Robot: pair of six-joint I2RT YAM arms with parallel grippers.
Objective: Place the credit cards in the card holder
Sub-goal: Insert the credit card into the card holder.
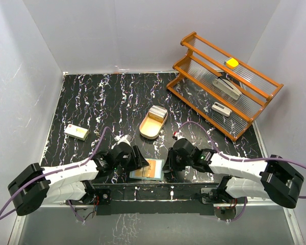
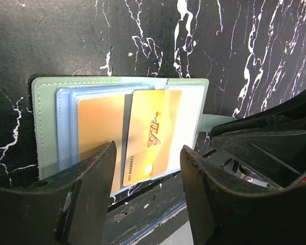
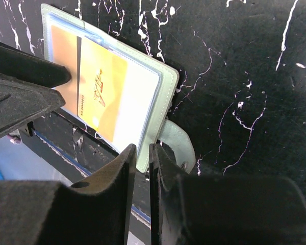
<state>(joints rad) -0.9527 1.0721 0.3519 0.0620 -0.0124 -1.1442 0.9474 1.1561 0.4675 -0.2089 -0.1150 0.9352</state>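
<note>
Card holder (image 2: 43,122) lies open and flat at the near edge of the table (image 2: 66,41), between the two arms. One orange credit card (image 2: 99,132) sits squarely in its left pocket. A second orange card (image 2: 152,135), marked VIP, lies across the right pocket a little askew, and whether it is fully seated cannot be told. The left gripper (image 2: 148,153) hangs just above this second card with its jaws standing apart, one to each side of it, grasping nothing. The right gripper (image 3: 143,153) is at the holder's near right corner, beside the snap tab (image 3: 178,143). Its jaws are drawn almost together, and the corner runs into the slit between them, so it appears to be about to pinch the holder to steady it. The step in hand looks like seating the VIP card. To do it well, that pinch on the corner should be firm so the holder cannot slide on the smooth table. The left jaws should square the card to the pocket mouth before pushing, then press along the card's length, not downward. A skewed push could jam a corner against the pocket seam or lift the flap.
</note>
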